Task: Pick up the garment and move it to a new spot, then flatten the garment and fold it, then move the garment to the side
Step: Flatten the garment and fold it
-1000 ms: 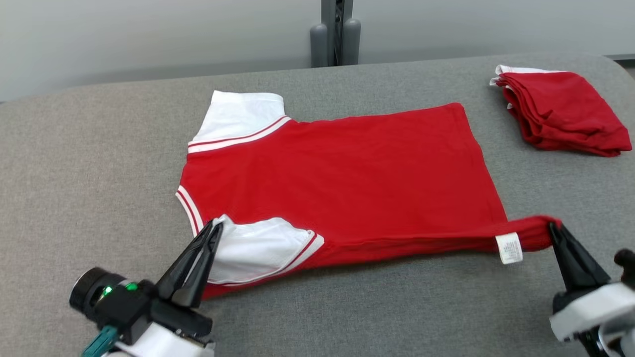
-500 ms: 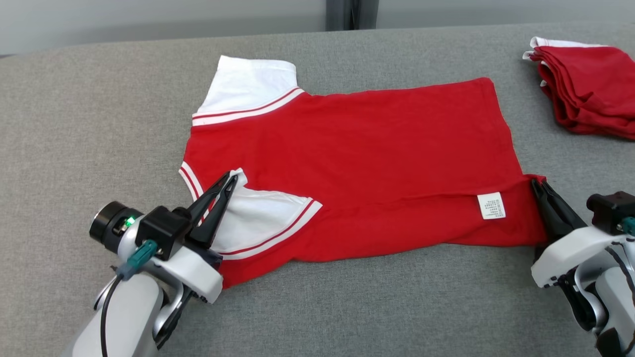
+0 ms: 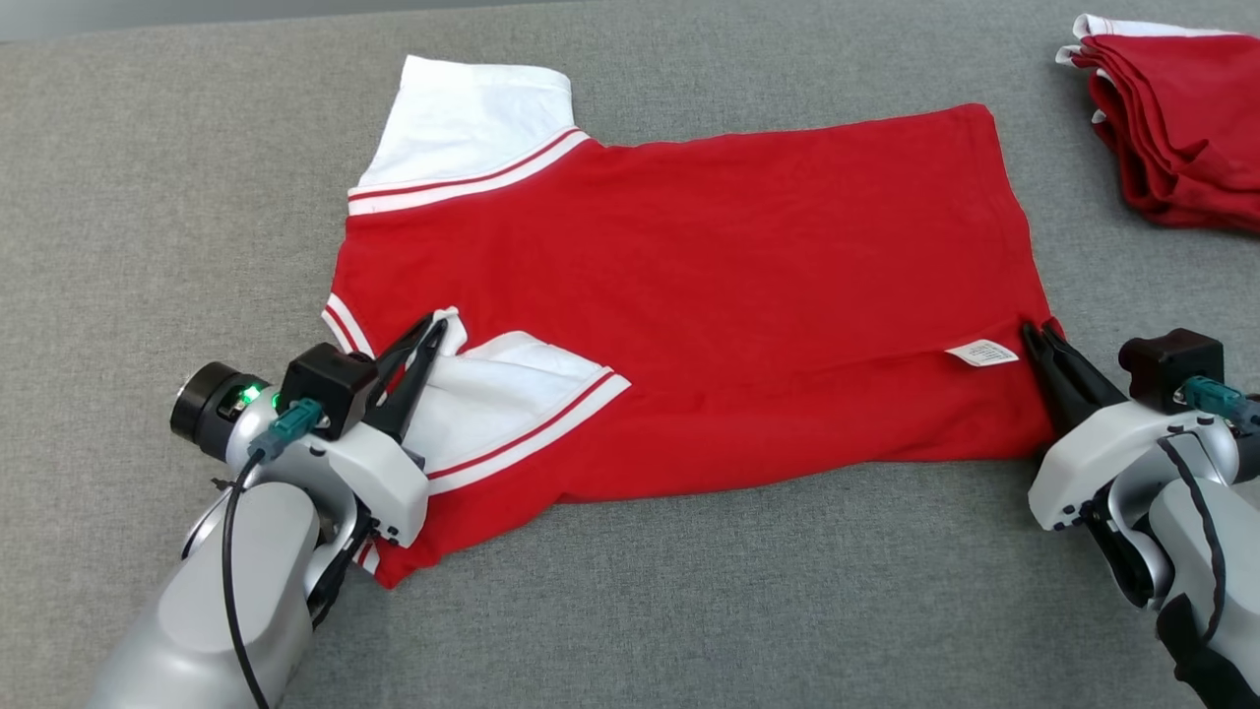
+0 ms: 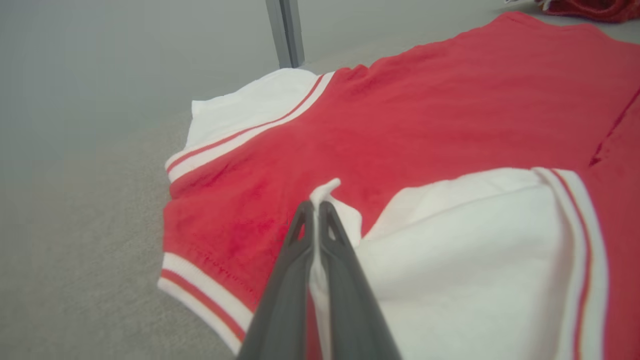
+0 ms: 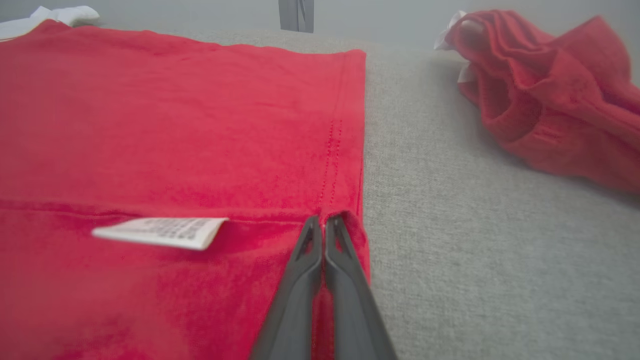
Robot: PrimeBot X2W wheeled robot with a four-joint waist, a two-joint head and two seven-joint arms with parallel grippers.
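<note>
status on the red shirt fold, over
Left gripper shut on white sleeve, right gripper shut on hem corner of red-and-white fabric shirt. Near edge folded over. Nothing blocking.

Your left gripper (image 3: 431, 327) has two long dark fingers (image 4: 282, 305), a pale grey casing (image 3: 379, 478), a black cable (image 3: 226, 561), a teal connector (image 3: 285, 430) and a green light (image 3: 244, 394). Your right gripper (image 3: 1036, 335) looks alike, teal plug (image 3: 1211, 396) included.

Matt red cloth garment (image 3: 709, 286) on rough grey woven table (image 3: 148, 197).

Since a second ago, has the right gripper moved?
Yes. The right gripper, shut on the red shirt, moved left, judged against the folded red pile.
</note>
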